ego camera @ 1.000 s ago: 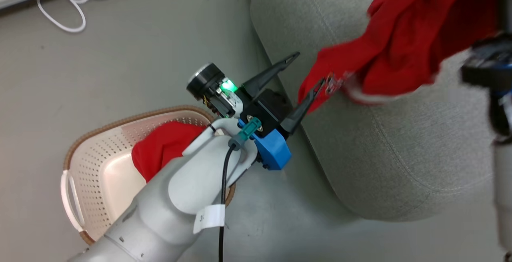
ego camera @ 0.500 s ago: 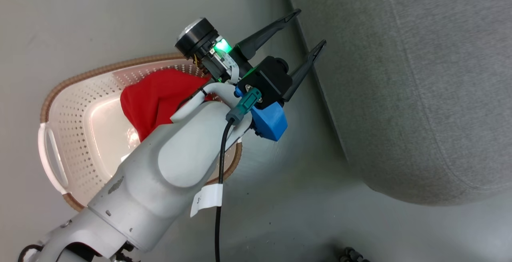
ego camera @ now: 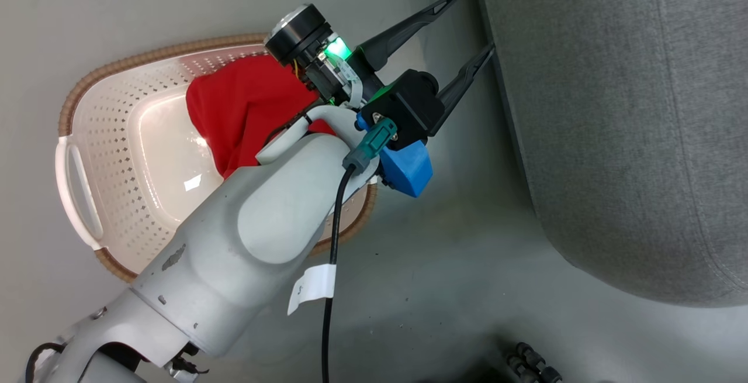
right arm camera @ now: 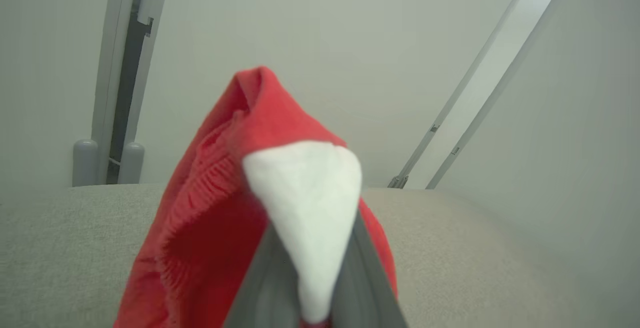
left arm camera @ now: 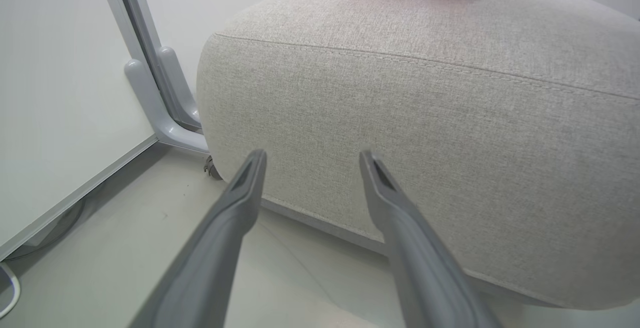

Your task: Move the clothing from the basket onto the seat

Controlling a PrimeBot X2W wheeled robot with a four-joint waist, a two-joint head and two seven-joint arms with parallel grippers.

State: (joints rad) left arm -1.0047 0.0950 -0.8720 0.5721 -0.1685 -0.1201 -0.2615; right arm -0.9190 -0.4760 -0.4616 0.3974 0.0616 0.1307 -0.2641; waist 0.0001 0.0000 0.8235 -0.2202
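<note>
Right wrist view: right jaws pinch a red-and-white garment (right arm camera: pixel 215 228) rising toward 12 o'clock, above the seat (right arm camera: pixel 475 248). Left jaws gape empty, with more clothing (ego camera: pixel 245 102) in the basket (ego camera: pixel 99 120) at their 8 o'clock.

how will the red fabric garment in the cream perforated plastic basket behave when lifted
Probably floppy: the red fabric garment lies crumpled against the basket wall. Likely light: a similar red piece sags from the shut right gripper.

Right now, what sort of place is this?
Likely a test room staged like a home: grey upholstered seat, laundry basket on a smooth grey floor, plain white panel walls.
</note>
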